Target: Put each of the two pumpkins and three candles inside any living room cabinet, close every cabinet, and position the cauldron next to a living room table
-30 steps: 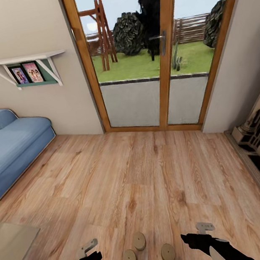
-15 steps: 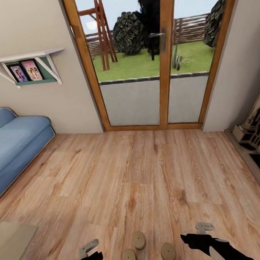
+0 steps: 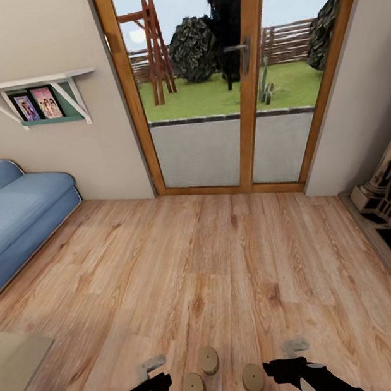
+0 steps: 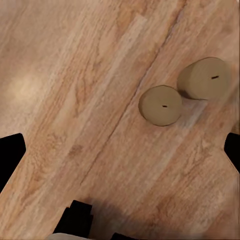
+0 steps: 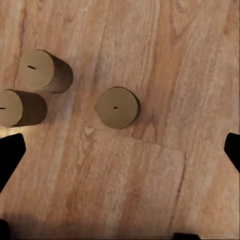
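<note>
On the wooden floor (image 3: 232, 259), just in front of the robot, three candles are standing upright in a loose cluster: a near-left candle (image 3: 195, 388), a far candle (image 3: 209, 360) just behind it, and a right candle (image 3: 253, 378) set a little apart.

Both claws are hanging above them with nothing in their grasp. The left gripper (image 3: 153, 373) is flanking the cluster on one side, the right gripper (image 3: 294, 354) on the other, and each wrist view is showing its jaws spread wide.

To grasp well, the right claw should be centring over the lone right candle, which has free space all round. The left pair are nearly touching, so the left claw needs care.

Beyond the candles, a glass patio door (image 3: 213, 77) is facing a garden; a blue sofa (image 3: 13, 215) and a wall shelf (image 3: 29, 90) are off to the left.
</note>
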Controlling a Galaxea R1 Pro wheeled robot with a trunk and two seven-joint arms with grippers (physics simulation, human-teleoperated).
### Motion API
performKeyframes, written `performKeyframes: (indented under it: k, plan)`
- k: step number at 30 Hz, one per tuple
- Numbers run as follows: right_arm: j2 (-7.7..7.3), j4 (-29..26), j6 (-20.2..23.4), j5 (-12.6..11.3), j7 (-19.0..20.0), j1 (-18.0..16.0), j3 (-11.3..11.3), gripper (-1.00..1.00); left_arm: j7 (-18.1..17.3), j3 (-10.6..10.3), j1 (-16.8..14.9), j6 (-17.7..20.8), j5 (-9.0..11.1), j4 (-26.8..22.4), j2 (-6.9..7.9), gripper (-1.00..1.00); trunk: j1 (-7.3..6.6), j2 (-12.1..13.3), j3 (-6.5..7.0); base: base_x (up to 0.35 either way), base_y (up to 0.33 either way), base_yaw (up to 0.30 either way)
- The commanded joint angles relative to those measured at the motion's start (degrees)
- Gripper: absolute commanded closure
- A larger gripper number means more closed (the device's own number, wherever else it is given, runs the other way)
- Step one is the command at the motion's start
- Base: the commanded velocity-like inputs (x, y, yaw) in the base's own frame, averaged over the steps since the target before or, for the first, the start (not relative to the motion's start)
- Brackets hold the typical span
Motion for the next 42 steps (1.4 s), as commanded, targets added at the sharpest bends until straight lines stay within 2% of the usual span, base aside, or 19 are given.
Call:
performKeyframes:
  k: [1, 4, 6, 17, 21, 25, 26, 27, 31, 42]
  plan:
    - [0.02, -0.1, 0.6, -0.3, -1.1, 0.0, 0.6, -1.00, 0.5, -0.4, -0.2, 0.3, -0.4, -0.1, -0.28, -1.00, 0.22, -0.4, -0.23, 0.000, 0.000, 0.000]
    - [0.89, -0.3, 3.9, -0.3, -5.3, -0.1, 2.2, -1.00, 0.4, -0.4, -1.4, 2.0, -4.9, -0.2, -1.99, -1.00, 0.88, -1.6, -0.77, 0.000, 0.000, 0.000]
    - [1.68, -0.5, 6.3, -0.2, -6.5, -0.2, 2.7, -1.00, 0.4, -0.5, -2.1, 3.9, -6.6, -0.3, -3.00, -1.00, 1.32, -2.4, -1.13, 0.000, 0.000, 0.000]
    - [2.01, -0.5, 7.5, -0.2, -7.1, -0.4, 2.9, -1.00, 0.3, -0.5, -3.0, 4.8, -8.1, -0.1, -3.61, -1.00, 3.74, -6.9, -3.10, 0.000, 0.000, 0.000]
    - [2.62, -1.0, 7.8, -0.3, -7.1, -0.7, 2.9, -1.00, 0.2, -0.5, -3.7, 5.0, -11.0, -0.3, -3.95, -1.00, 4.62, -8.5, -3.82, 0.000, 0.000, 0.000]
    - [2.95, -1.0, 9.6, -0.5, -7.0, -2.8, 2.9, -1.00, -0.4, -0.5, -5.0, 5.0, -11.0, 0.0, -3.82, -1.00, 5.49, -10.1, -4.54, 0.000, 0.000, 0.000]
    - [3.10, -1.0, 10.9, -0.5, -7.0, -3.8, 2.9, -1.00, -1.8, -0.5, -5.2, 5.1, -10.9, 0.2, -3.74, -1.00, 5.71, -10.5, -4.72, 0.000, 0.000, 0.000]
    - [3.38, -1.1, 12.2, -0.5, -7.0, -4.8, 2.9, -1.00, -4.6, -0.4, -5.4, 5.1, -10.9, 0.9, -3.58, -1.00, 5.93, -10.9, -4.90, 0.000, 0.000, 0.000]
    - [4.26, -1.2, 13.5, -0.4, -7.0, -6.3, 2.9, -1.00, -8.0, -0.2, -5.5, 5.0, -11.3, 2.3, -3.34, -1.00, 6.81, -12.5, -5.62, 0.000, 0.000, 0.000]
    - [5.12, -1.9, 13.8, -0.3, -7.0, -6.6, 2.9, -1.00, -8.7, 0.0, -5.6, 4.8, -11.5, 2.6, -3.50, -1.00, 9.23, -16.9, -7.59, 0.000, 0.000, 0.000]
